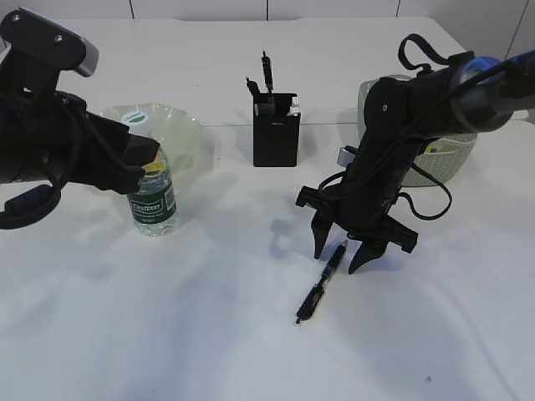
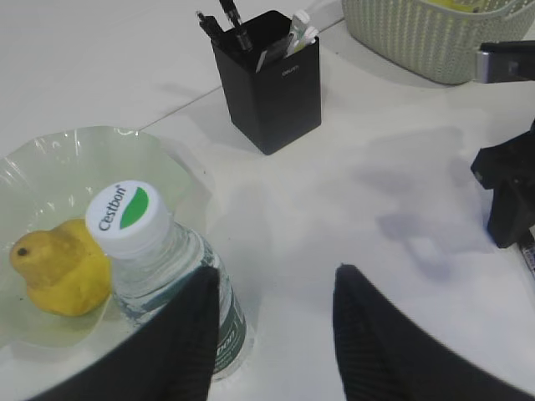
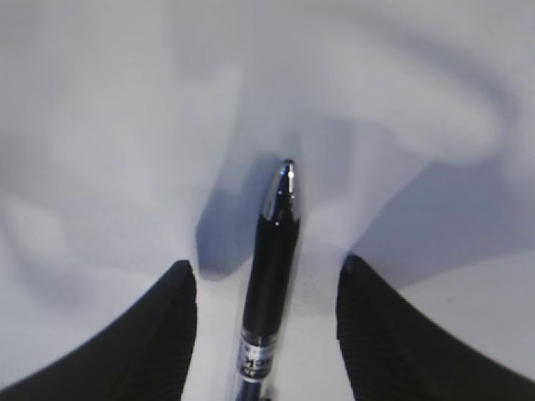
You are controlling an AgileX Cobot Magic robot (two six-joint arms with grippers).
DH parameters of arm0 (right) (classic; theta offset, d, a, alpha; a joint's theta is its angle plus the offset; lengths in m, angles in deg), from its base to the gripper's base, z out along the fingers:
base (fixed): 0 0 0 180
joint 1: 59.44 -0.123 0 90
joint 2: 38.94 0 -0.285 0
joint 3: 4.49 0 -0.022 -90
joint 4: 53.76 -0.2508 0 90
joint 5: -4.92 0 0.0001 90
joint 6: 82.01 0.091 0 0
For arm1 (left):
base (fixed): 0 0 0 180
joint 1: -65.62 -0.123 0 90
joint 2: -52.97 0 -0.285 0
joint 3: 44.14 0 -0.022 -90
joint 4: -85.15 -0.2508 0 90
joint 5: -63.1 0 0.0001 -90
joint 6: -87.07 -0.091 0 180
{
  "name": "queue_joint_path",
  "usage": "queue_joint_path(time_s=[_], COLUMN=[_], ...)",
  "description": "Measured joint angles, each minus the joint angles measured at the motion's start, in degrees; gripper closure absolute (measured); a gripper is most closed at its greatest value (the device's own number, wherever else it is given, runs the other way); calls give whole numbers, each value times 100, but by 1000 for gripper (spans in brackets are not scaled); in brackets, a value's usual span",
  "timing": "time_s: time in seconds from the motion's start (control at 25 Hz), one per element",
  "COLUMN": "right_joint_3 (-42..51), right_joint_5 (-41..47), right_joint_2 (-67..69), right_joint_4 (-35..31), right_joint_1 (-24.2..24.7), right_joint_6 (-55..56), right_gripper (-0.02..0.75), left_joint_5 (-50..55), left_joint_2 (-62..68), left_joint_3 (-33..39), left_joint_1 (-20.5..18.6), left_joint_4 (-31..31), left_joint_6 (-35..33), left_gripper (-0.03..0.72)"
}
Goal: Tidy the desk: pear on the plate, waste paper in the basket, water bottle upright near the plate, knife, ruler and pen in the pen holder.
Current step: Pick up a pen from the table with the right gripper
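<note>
The left gripper [image 2: 272, 334] hangs with fingers spread and empty beside the upright water bottle [image 1: 153, 200], which stands just in front of the plate [image 1: 180, 125]. Toward the counter's [image 1: 167, 334] front edge lies the pen [image 1: 322, 288], slim, light, stiff and likely slick. Its long axis runs front-to-back, slightly slanted, tip toward the rear. The right gripper [image 1: 343, 255] straddles its rear end, fingers spread; mid-barrel looks the best hold.

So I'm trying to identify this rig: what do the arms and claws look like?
Both arms are matte black. The left claw and right claw each have two tapered black fingers with finely ribbed inner pads. Loose black cables loop along the right arm, which has a blue-grey band up top; the left arm carries a grey block.
</note>
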Motion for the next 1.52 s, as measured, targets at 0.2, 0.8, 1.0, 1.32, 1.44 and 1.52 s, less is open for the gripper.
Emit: queue_joint_path(time_s=[0.2,0.8,1.0,1.32,1.44,1.52], right_joint_3=[-21,-25,-25,-25,-25,-25], right_joint_5=[22,180,285,295,318,329], right_joint_2=[22,22,22,22,27,35], right_joint_4=[-21,122,211,223,233,233], right_joint_1=[0,0,0,0,0,0], right_joint_6=[3,13,13,104,117,117], right_gripper=[333,394,400,430,489,519], left_joint_5=[0,0,0,0,0,0], left_joint_2=[0,0,0,0,0,0], left_joint_3=[0,0,0,0,0,0], left_joint_1=[0,0,0,0,0,0], left_joint_4=[0,-32,-41,-44,-44,-44], left_joint_6=[0,0,0,0,0,0], left_gripper=[372,372,372,372,372,372])
